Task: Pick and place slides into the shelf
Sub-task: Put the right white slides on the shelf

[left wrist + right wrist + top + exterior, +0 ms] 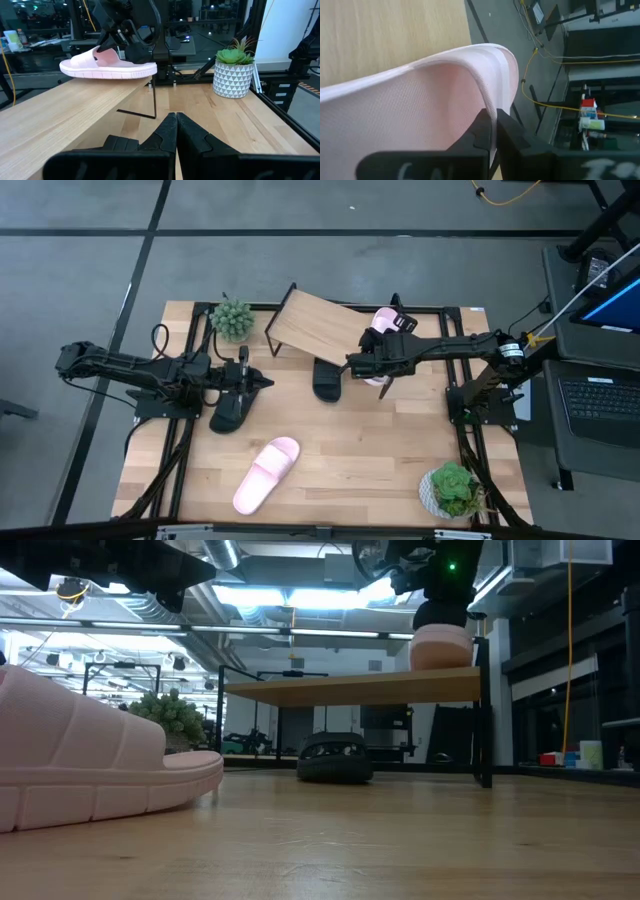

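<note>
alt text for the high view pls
The right pincer holds a pale pink slide at the shelf; two black slides and another pink slide lie on the table. The left pincer is shut.

Table (340, 470) — slides (266, 474), shelf (315, 325), plants (232, 317).

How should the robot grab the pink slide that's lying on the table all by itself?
Best guess: grip the wide strap of the pink slide on the table, coming straight down from above. It lies flat, sole down, tilted diagonally, with its strap arching up at the end nearer the shelf, leaving a raised edge for one finger to slip under. The left gripper is shut and seems nearer, so it could turn to match.
</note>
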